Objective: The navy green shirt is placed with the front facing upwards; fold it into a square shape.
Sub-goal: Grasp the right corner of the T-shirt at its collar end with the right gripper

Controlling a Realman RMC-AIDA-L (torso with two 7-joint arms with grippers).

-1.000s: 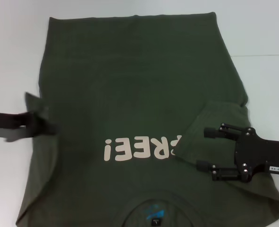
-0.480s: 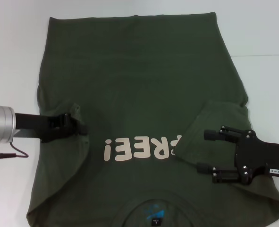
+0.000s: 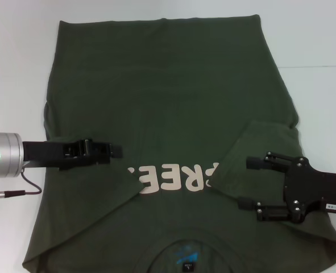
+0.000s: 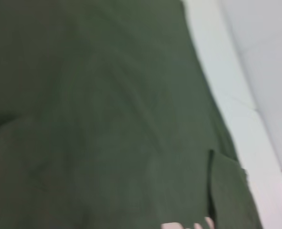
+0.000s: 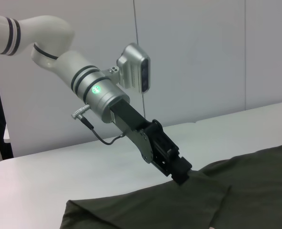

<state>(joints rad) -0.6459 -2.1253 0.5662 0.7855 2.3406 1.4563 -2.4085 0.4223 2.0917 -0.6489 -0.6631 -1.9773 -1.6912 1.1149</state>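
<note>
Much of the pale lettering point(image 3: 176, 177) on the navy green shirt point(image 3: 168, 96) is covered in the head view; the first letter is hidden under the sleeve folded in from the robot's right side, and the last characters are overlapped by cloth drawn in from the robot's left side. The neckline and the small blue neck print point(image 3: 186, 251) are cut off by the near edge of the head view; in the left wrist view only dark cloth, a fold edge and a sliver of pale lettering can be made out, with none of that arm's own fingers. The shirt is spread over a white table point(image 3: 318, 34), collar toward the robot and hem at the far side. The left gripper point(image 3: 115, 150) is seen low over the shirt's left part, letting go of a pinch of the cloth, and is also seen in the right wrist view point(image 5: 182, 175); the right gripper point(image 3: 248, 181) is held over the folded right sleeve, its two fingers spread wide apart with nothing between them. Behind the table, plain pale wall panels point(image 5: 193, 52) are shown in the right wrist view.
</note>
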